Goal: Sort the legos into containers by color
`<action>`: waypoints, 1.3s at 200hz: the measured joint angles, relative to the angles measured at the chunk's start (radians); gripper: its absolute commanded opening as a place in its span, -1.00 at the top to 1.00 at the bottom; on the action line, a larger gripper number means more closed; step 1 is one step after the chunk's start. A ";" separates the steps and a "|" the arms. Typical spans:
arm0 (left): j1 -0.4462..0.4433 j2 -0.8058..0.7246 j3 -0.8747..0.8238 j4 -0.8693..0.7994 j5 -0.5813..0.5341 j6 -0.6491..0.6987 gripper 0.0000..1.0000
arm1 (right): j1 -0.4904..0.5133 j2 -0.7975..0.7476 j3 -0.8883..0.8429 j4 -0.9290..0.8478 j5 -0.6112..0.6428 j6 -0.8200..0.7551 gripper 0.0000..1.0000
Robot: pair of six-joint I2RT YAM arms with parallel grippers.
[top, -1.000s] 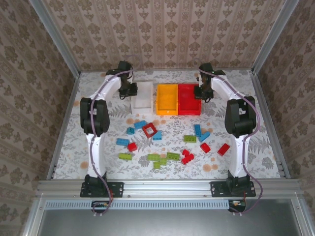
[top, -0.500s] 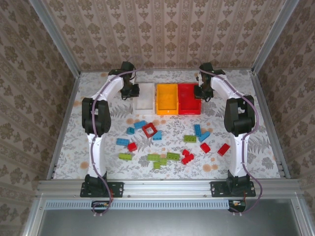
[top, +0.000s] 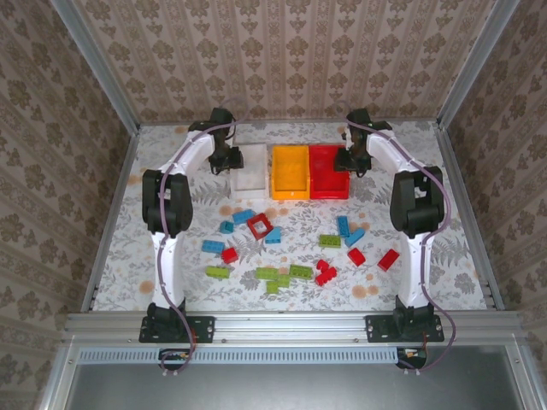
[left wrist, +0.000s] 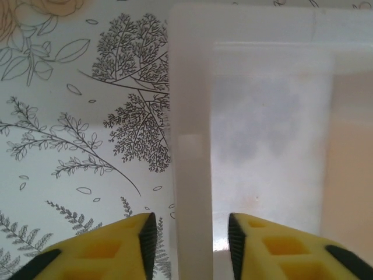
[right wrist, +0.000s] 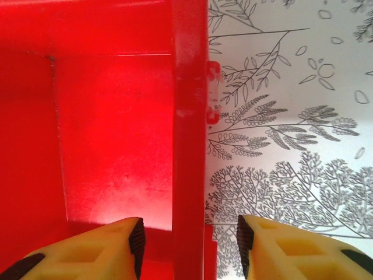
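Now, left gripper (left wrist: 187, 233): at the far edge of the worktop (top: 444, 256), left of centre. Its yellow fingers are parted and straddle the left wall of the white bin (left wrist: 189, 146), with a gap on each side.
Right gripper (right wrist: 187, 239): at the far edge, right of centre. It is also parted, with one finger inside the red bin (right wrist: 189, 116), one outside its right wall, and neither touching it.
Bins: a row along the far edge holds white, the yellow-orange bin (top: 289, 195) and red, left to right. The last two touch.
Legos: all lie loose mid-worktop, nearer than the bins.
Red frame (top: 260, 225): hollow square, left of centre, among blue bricks (top: 244, 216).
Green bricks (top: 267, 273): clustered toward the near edge.
Red bricks (top: 388, 260): mostly on the right.
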 measured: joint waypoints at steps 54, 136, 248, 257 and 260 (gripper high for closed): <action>0.000 -0.129 -0.055 0.017 -0.004 -0.068 -0.37 | 0.000 -0.189 -0.123 0.034 0.021 0.062 -0.13; -0.050 -0.521 -0.399 0.159 0.029 -0.154 -0.51 | 0.066 -0.490 -0.397 0.037 0.029 0.136 -0.15; -0.525 -1.086 -0.990 0.396 0.055 -0.200 -0.63 | 0.171 -0.487 -0.735 0.131 0.030 0.184 -0.15; -0.531 -1.085 -0.995 0.399 0.044 -0.203 -0.63 | 0.172 -0.468 -0.737 0.142 0.030 0.183 -0.10; -0.532 -1.085 -0.996 0.400 0.042 -0.203 -0.63 | 0.173 -0.463 -0.737 0.145 0.030 0.184 -0.09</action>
